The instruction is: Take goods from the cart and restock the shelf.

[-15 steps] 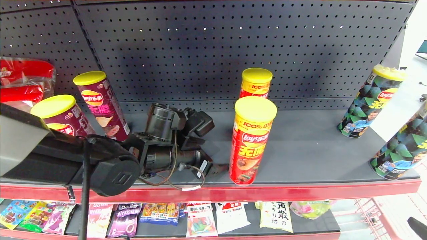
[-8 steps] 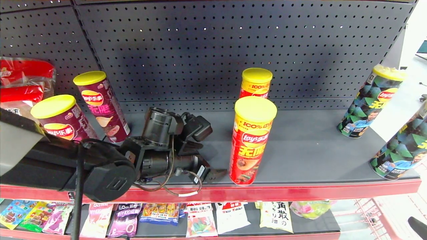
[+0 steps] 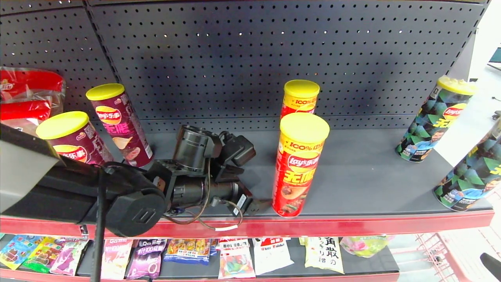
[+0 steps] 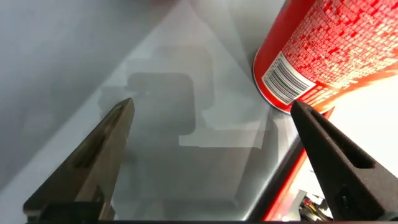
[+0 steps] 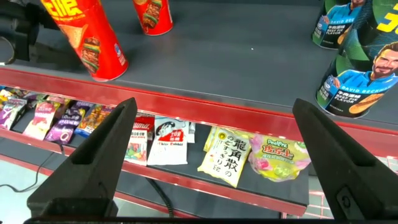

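Left claw spread wide, empty; one fingertip just beside red can base, contact unclear. Right claw spread wide, empty, facing shelf.

A glossy printed chip can, capped with a smooth yellow plastic lid, is standing on a matt grey metal shelf, whose shiny red-painted front edge is catching the light. Behind, a matt perforated metal panel is rising; below, glossy plastic snack packets are gleaming.
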Robot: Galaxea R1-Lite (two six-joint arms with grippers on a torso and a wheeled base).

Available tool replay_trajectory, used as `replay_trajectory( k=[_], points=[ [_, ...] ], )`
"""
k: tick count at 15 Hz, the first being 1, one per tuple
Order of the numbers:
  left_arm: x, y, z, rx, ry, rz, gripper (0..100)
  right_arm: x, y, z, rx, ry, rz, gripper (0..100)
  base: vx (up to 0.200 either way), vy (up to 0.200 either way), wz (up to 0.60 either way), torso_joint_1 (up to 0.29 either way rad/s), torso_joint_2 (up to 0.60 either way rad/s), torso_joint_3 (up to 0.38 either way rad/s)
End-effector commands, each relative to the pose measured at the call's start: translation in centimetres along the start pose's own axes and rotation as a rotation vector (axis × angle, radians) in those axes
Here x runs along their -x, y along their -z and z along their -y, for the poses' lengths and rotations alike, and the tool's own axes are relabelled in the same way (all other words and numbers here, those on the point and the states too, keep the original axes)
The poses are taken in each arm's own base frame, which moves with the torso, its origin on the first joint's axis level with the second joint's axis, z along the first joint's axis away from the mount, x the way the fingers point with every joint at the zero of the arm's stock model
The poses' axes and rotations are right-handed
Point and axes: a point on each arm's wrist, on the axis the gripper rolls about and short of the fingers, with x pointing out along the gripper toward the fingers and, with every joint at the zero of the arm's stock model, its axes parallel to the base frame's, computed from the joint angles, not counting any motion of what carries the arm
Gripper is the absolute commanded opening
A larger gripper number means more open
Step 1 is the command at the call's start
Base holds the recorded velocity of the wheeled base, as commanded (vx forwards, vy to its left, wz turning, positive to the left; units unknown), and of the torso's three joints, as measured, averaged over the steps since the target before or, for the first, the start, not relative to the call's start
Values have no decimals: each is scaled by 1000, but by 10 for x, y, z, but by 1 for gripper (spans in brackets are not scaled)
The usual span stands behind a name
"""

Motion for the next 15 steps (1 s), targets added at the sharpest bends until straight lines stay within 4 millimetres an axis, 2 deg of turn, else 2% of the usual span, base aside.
replay_trajectory(
  k=[1,7,9,11,12,13,15],
  points=[
    [-3,-2,0,-1,1,4,100,-1,0,0,-1,-1,-3,100,0,0,0,0,0,0],
    [-4,-2,-2,0,-6,6,100,0,0,0,0,0,-3,100,0,0,0,0,0,0],
    [4,4,-1,9,-12,-13,100,0,3,0,-1,-1,-9,100,0,0,0,0,0,0],
    [36,12,-2,25,-48,-15,100,-1,3,0,0,-9,-18,100,0,0,0,0,0,0],
    [62,15,-2,36,-107,-5,100,-3,2,0,-2,-12,-28,100,0,0,0,0,0,0],
    [80,18,-1,49,-151,5,100,-4,3,0,0,-13,-37,100,0,0,0,0,0,0],
    [147,25,15,156,-246,100,100,-5,7,0,0,-18,-70,100,0,0,0,0,0,0]
  ],
)
